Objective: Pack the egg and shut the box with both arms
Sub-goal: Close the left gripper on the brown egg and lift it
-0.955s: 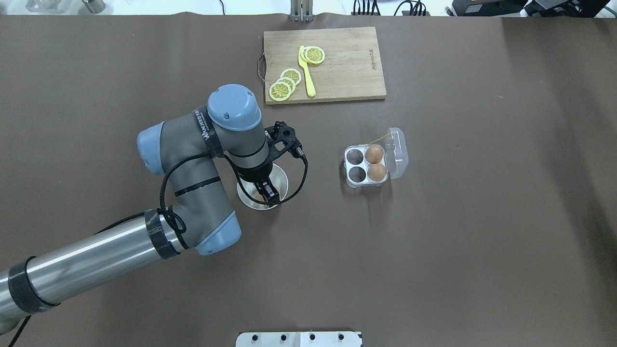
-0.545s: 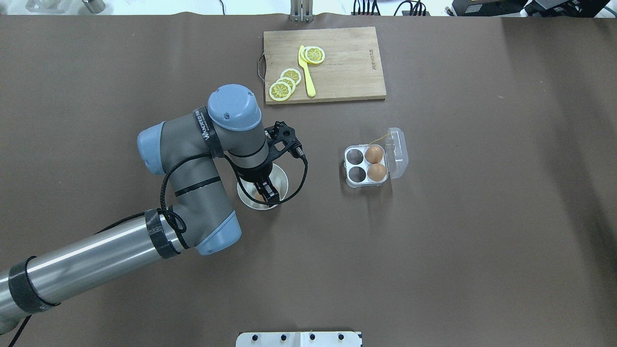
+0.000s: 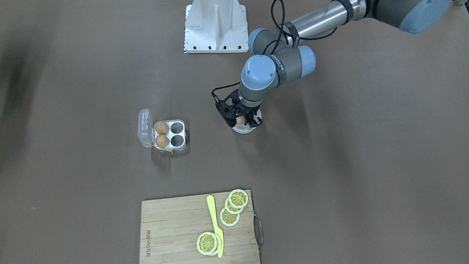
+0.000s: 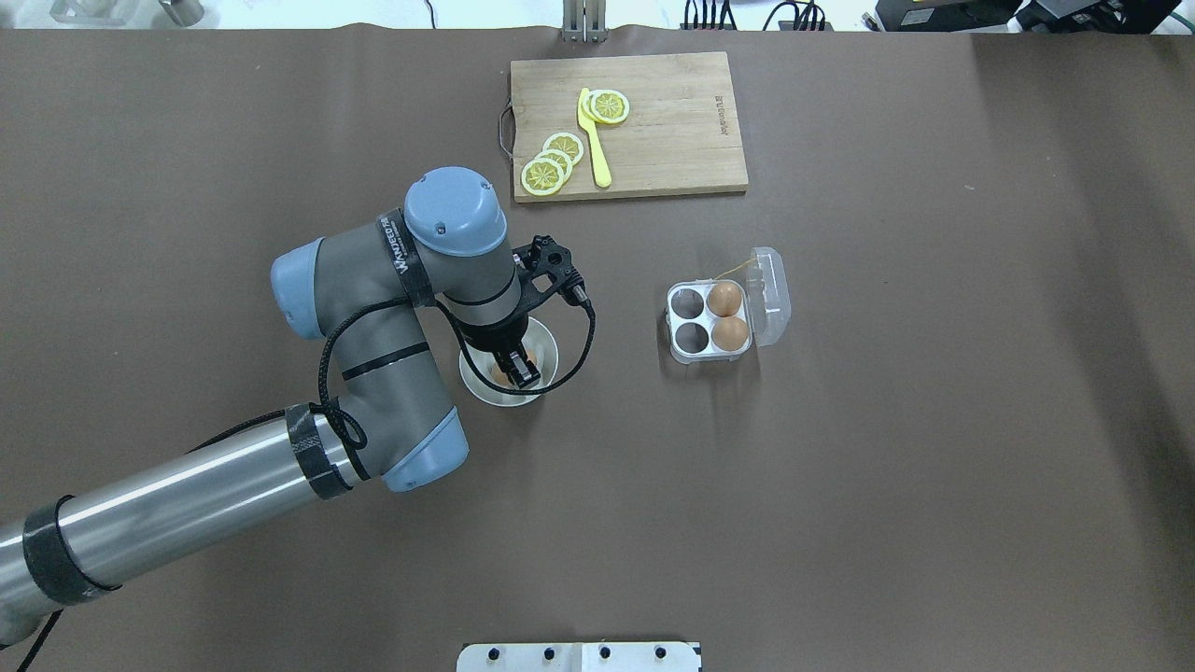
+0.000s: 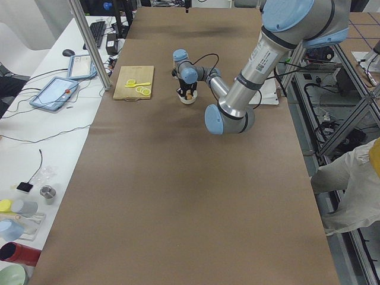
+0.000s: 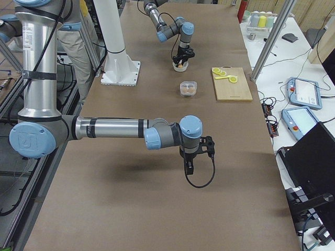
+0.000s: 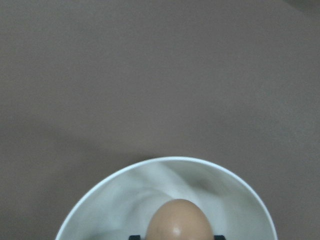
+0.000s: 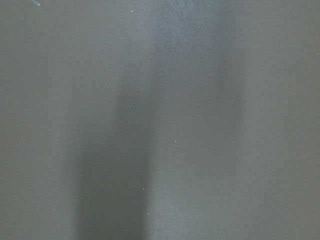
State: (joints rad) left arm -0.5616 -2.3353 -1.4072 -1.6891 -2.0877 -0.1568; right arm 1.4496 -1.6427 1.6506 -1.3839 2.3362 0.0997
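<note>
1 egg (image 7: 178, 222) pinched in the left claw (image 4: 516, 373), with a dark fingertip (image 7: 134, 237) just showing at either side of it along the bottom edge of the left wrist view. Sits within the rim of the white bowl (image 4: 481, 392), left of the box (image 4: 709, 319) in the overhead view and well apart from it; cannot tell whether clear of the bowl's floor. Shows a rounded, slightly narrowed end pointing up the wrist picture, toward the bowl's far wall. Long axis seemingly along that line, crosswise to the fingers, but lower part cut off by the frame, so no firm call. Too small in the outside views to read its tilt.

Box lying open on the brown surface (image 4: 887, 467), clear lid (image 4: 770, 297) swung back on the side away from the bowl, yellow string (image 4: 733, 269) trailing from the far corner. 2 brown eggs (image 4: 724, 299) in the 2 cells next to the lid; 2 hollow cells on the bowl side.

Right claw (image 6: 188, 168) hanging fingers-down over bare surface, well apart from the box. Seen only from the side camera: cannot tell whether spread or pressed together.

Beyond the box, a wooden cutting board (image 4: 672, 131) with lemon slices (image 4: 551, 168) and a yellow knife (image 4: 595, 140).
</note>
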